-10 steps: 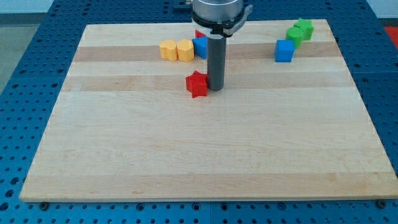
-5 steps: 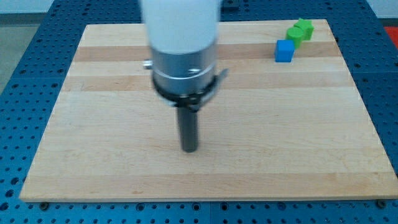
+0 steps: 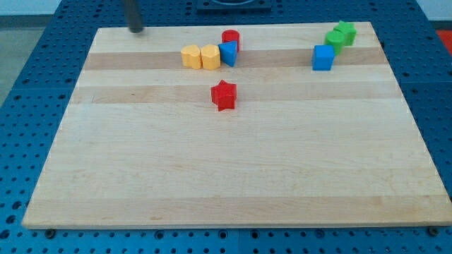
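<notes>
Pale wooden boards, glued in strips with visible grain, are making up the table top (image 3: 233, 169), which is lying on a blue perforated base (image 3: 28, 77) that is showing around every edge.

I am holding my rod nearly upright at the upper left of the frame, with only its short dark lower stretch showing below the top edge. My tip (image 3: 135, 31) is sitting right at the board's far edge, touching no block. It is a plain rod end with nothing to spread or press together, and it is pinching nothing.

Nearest to my tip, to its right, a tight row is lying in the upper middle: a yellow block (image 3: 190, 56) with a rounded many-sided outline, a second yellow block (image 3: 210, 56) touching it, and a blue block (image 3: 228, 53) that looks wedge-like pressed against that one. A red cylinder (image 3: 231, 38) is standing just behind the blue one.

Below that row, well apart from it, a red star block (image 3: 224, 95) is sitting alone near the middle of the frame.

At the upper right a blue cube (image 3: 323, 57) is resting near two green blocks (image 3: 340, 34) that are touching each other; their shapes are hard to make out.

Nothing is lying between my tip and the yellow blocks.
</notes>
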